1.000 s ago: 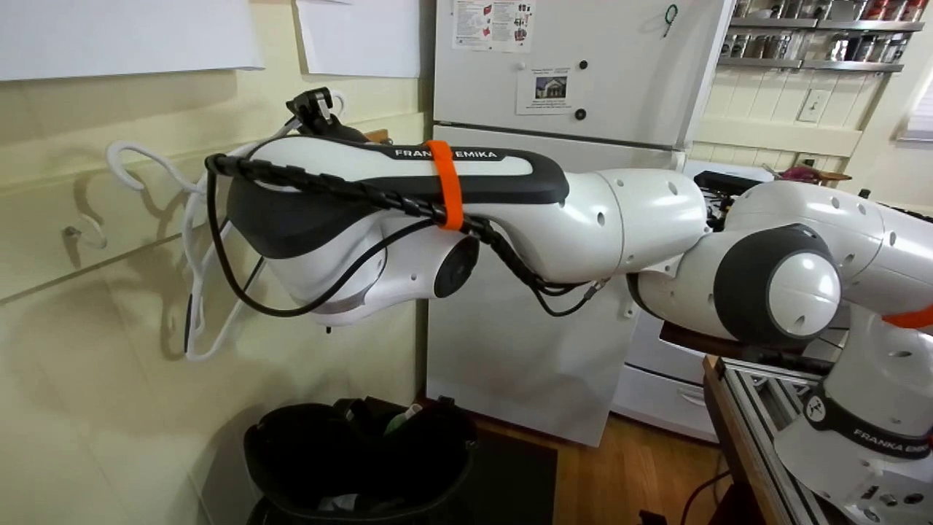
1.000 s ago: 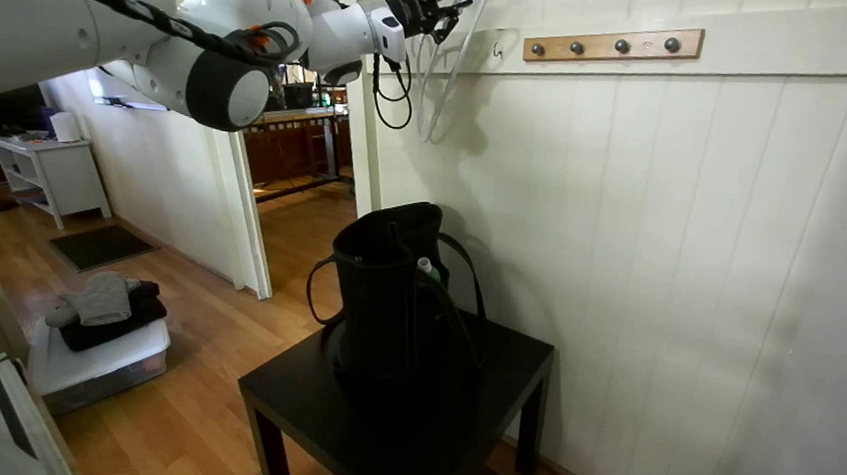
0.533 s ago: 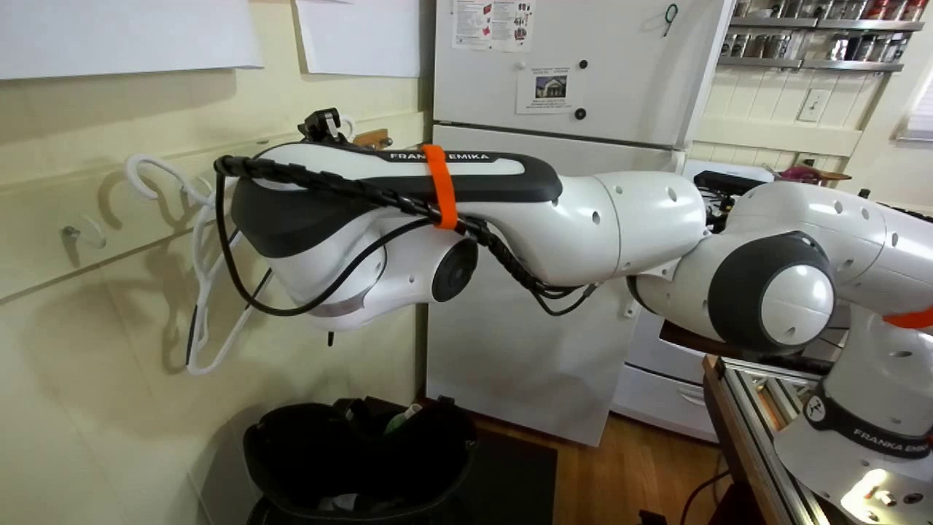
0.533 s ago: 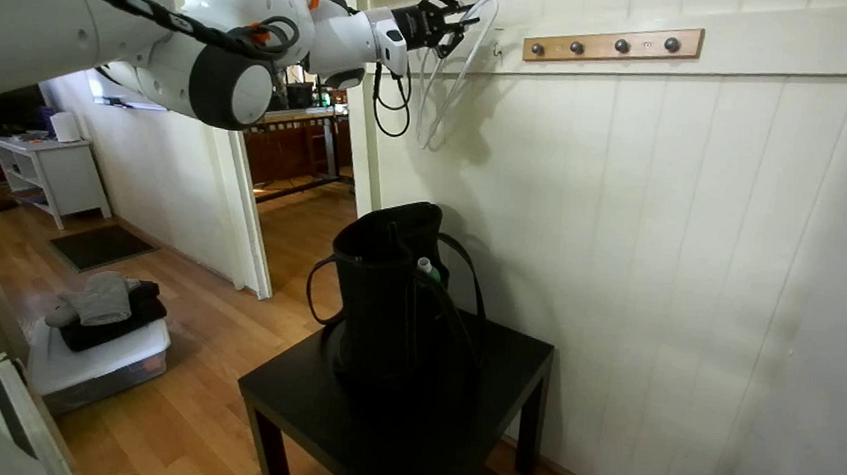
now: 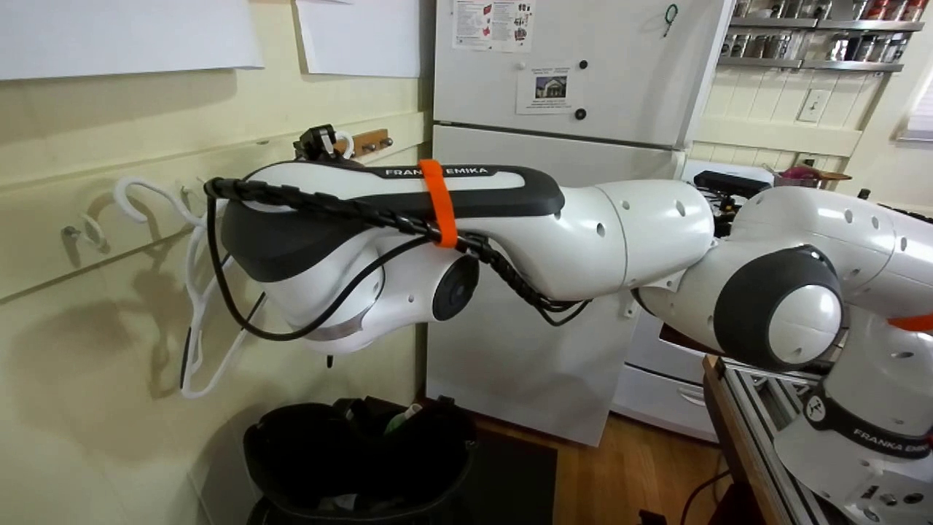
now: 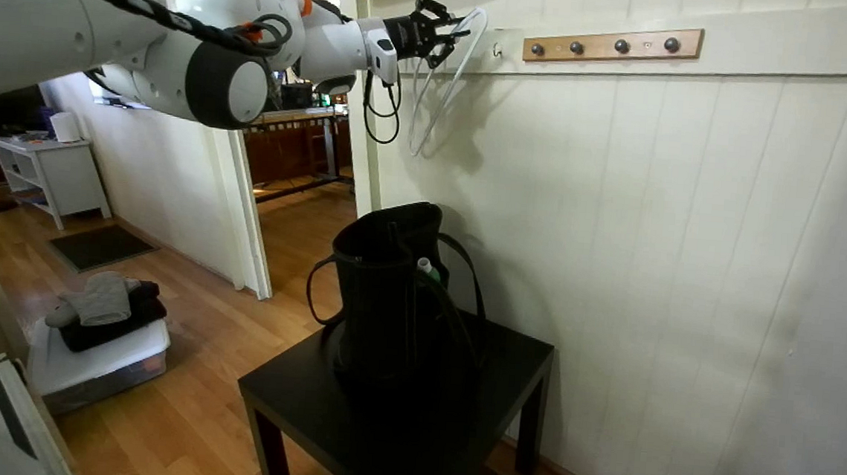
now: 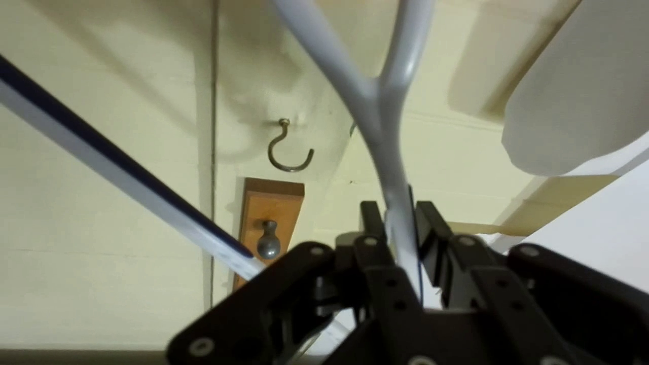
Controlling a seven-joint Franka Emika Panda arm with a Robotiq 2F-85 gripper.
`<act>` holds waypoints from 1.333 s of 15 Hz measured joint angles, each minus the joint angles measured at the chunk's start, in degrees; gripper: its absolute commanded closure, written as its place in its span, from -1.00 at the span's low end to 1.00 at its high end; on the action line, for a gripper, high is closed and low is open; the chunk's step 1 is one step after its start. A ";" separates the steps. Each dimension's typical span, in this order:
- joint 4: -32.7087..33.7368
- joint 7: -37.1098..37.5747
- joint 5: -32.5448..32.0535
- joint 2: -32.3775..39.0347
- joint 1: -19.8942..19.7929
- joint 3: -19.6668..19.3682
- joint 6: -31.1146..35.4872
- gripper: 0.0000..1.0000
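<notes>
My gripper is shut on a white clothes hanger, whose tube runs between the two black fingers. In an exterior view my gripper holds the hanger close to the wall. In an exterior view the hanger hangs beside the arm, its curved end towards the left; the arm hides most of the gripper there. A small metal hook is on the wall behind the hanger, apart from it; it also shows in an exterior view.
A wooden peg rail is on the wall; it also shows in the wrist view. Another wall hook is at the left. Below stands a black bag on a black table. A white refrigerator stands behind the arm.
My arm and gripper have come down along the wall, and the hanger has come down with them. In the last half second they also shifted slightly left in both exterior views.
</notes>
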 measured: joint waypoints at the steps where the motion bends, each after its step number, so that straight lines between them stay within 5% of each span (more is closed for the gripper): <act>1: 0.00 0.00 0.11 0.17 0.45 -0.26 0.00 0.89; 10: -0.15 0.00 0.16 0.54 1.84 -2.71 0.00 0.89; 20: -0.24 -4.00 0.47 -0.62 0.59 8.54 -1.09 0.89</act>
